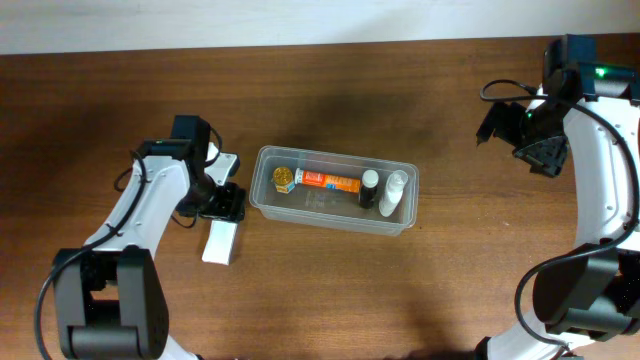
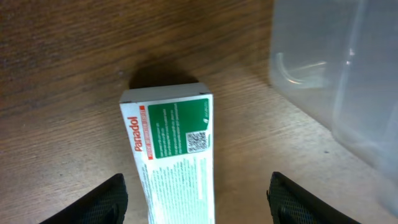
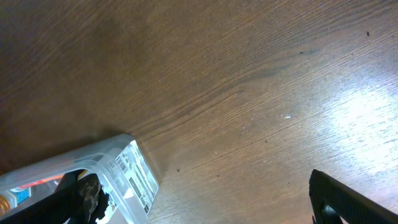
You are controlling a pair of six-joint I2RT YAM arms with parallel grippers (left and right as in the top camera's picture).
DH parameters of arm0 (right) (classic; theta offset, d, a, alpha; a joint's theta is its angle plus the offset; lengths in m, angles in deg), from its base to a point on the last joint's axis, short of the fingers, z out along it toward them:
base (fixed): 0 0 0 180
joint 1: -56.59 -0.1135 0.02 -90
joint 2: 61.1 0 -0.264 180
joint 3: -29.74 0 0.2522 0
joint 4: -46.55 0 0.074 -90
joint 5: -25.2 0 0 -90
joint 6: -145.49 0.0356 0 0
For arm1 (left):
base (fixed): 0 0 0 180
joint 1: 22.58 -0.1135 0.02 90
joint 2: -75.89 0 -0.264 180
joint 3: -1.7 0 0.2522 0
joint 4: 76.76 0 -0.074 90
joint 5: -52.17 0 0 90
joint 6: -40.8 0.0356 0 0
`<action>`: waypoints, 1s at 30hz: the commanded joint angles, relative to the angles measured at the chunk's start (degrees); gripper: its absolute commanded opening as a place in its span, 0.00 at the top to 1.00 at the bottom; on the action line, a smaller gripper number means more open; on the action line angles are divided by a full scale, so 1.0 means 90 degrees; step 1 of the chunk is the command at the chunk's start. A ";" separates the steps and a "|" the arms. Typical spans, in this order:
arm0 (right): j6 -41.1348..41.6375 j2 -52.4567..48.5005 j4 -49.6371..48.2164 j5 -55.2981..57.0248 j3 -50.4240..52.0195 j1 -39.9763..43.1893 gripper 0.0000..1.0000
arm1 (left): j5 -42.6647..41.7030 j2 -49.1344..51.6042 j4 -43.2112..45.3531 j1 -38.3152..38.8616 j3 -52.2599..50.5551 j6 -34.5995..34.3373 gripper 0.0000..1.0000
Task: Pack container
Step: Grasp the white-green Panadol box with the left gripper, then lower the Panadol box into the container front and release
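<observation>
The clear plastic container (image 1: pixel 268 198) sits mid-table and holds a gold-capped item (image 1: pixel 283 179), an orange tube (image 1: pixel 328 181), a black-capped bottle (image 1: pixel 369 189) and a white bottle (image 1: pixel 393 195). A white-and-green Panadol carton (image 1: pixel 220 242) lies flat on the table left of it, also in the left wrist view (image 2: pixel 173 155). My left gripper (image 1: pixel 222 203) is open, its fingers either side of the carton (image 2: pixel 196 205), not touching it. The container's corner shows at right (image 2: pixel 336 81). My right gripper (image 1: pixel 535 150) is open and empty, far right, away from the container (image 3: pixel 106 168).
The brown wooden table (image 1: pixel 330 290) runs to a white wall at the back. A label sticker (image 3: pixel 140 177) is on the container's end wall.
</observation>
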 commanded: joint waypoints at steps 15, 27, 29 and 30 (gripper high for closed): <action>-0.0044 0.0027 -0.0002 -0.0010 0.0000 0.0017 0.01 | 0.0172 0.0512 0.1054 -0.0044 -0.1134 -0.0066 0.31; -0.0044 0.0027 -0.0002 -0.0010 0.0000 0.0017 0.02 | 0.0296 0.0136 0.0223 -0.0041 -0.0061 -0.0061 0.54; -0.0044 0.0027 -0.0002 -0.0010 0.0000 0.0017 0.02 | 0.0347 -0.0007 -0.0114 -0.0017 0.0389 0.0119 0.54; -0.0044 0.0027 -0.0002 -0.0010 0.0000 0.0017 0.02 | 0.0340 -0.0075 -0.0299 0.0002 0.0653 0.0245 0.54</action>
